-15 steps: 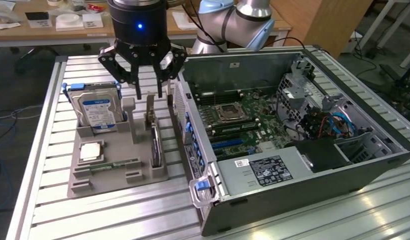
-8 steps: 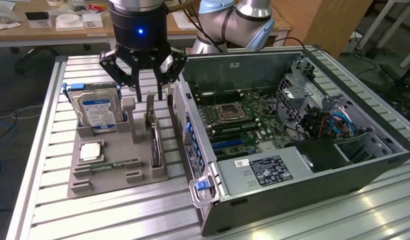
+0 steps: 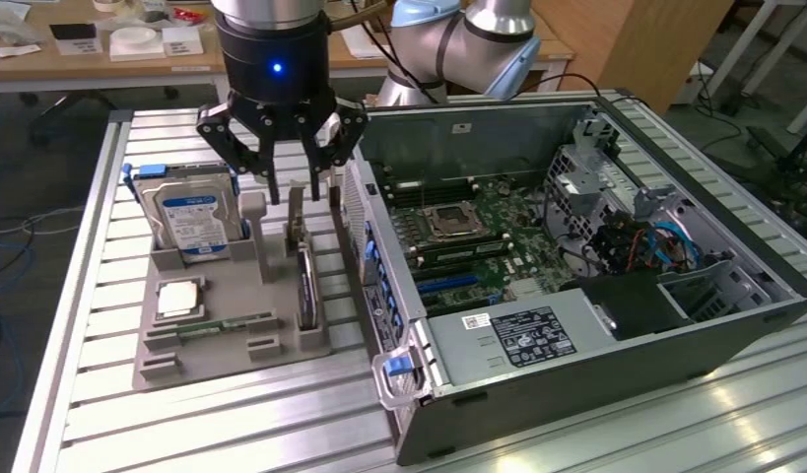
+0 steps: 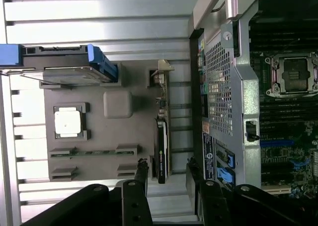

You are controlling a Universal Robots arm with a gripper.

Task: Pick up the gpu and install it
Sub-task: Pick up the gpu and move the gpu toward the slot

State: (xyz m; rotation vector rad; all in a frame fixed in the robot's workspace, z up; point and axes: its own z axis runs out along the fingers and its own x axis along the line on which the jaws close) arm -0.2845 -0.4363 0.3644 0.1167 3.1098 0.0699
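Exterior view: the gripper (image 3: 293,195) hangs with its jaws part open and nothing between them, fingertips just above the gpu (image 3: 305,271) and not touching it. The gpu stands on edge in a slot of the grey holder (image 3: 206,360), silvery bracket at the far end, and is not yet lifted. In the wrist view the two fingers sit either side of the card's line. The holder rests on the slatted table (image 3: 88,296), with the hard drive (image 3: 193,212) upright in a neighbouring slot. The open computer case (image 3: 574,394) lies just beside the card. Likely hazards: an off-centre descent could drive a finger onto the card's edge or the slot wall. A grip near one end could cock the card, jamming it and lifting the holder. Sideways drift could strike the case's panel.
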